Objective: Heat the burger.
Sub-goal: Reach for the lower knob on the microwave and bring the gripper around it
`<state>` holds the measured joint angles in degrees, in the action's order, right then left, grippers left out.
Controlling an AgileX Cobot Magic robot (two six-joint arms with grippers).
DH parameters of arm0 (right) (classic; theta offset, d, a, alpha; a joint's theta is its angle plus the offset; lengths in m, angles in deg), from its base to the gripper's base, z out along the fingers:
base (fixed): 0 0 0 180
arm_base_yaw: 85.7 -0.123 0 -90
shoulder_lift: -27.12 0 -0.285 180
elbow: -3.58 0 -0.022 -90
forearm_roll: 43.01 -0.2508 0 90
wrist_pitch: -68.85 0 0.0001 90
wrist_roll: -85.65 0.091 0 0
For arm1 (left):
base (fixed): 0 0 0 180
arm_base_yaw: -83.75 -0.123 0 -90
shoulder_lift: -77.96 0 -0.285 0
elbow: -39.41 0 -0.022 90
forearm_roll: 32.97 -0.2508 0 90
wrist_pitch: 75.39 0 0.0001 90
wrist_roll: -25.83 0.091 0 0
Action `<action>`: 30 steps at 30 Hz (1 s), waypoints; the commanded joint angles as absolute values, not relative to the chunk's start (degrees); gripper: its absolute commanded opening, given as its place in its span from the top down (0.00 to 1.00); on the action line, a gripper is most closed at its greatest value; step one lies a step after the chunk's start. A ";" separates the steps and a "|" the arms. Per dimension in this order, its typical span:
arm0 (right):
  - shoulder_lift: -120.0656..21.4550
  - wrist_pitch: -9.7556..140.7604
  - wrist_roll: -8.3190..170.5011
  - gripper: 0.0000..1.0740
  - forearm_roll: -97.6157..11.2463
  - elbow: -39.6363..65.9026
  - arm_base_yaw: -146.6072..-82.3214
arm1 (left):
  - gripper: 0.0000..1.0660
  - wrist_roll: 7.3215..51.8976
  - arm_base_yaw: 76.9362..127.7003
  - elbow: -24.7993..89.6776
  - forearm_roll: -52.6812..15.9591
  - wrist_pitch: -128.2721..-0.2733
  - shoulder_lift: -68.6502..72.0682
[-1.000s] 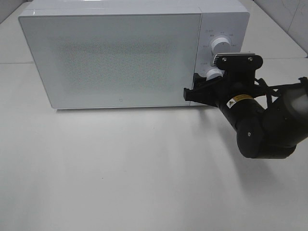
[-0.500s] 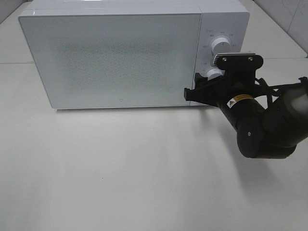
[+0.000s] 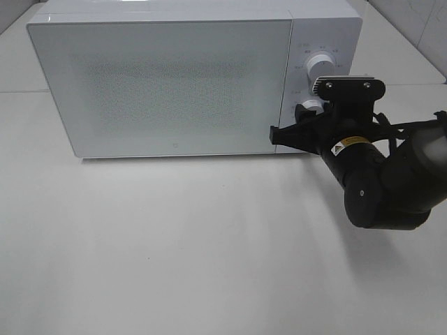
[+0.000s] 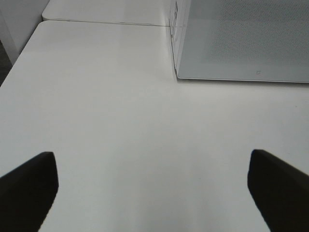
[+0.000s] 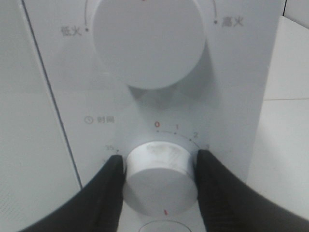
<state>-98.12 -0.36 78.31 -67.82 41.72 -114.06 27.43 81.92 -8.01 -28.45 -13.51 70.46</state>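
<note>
Two knobs on the microwave panel: my right gripper pinches the lower knob, the upper knob just above. Its door is shut. My left gripper gapes wide over the table.

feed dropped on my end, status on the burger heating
Right gripper closed on timer knob. Left gripper open above table. Burger not in sight, microwave door shut. Nothing in the way.

Right arm reaches forward. Right gripper fingers clamp both sides of a dial. Left gripper hangs with fingers spread wide.
</note>
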 commanded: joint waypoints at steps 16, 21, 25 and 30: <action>-98.06 -7.06 155.20 0.89 -65.24 41.09 -114.01 | 0.06 27.26 81.86 -8.18 -28.56 -14.02 71.27; -98.06 -6.95 173.94 0.87 -64.56 41.09 -114.01 | 0.06 27.26 81.86 -8.18 -28.56 -14.02 71.27; -98.06 -7.06 178.87 0.86 -64.50 41.09 -114.01 | 0.06 27.26 81.86 -8.18 -28.56 -14.02 71.27; -98.06 -8.32 183.51 0.85 -64.56 41.09 -114.01 | 0.06 27.26 81.86 -8.18 -28.56 -14.02 71.27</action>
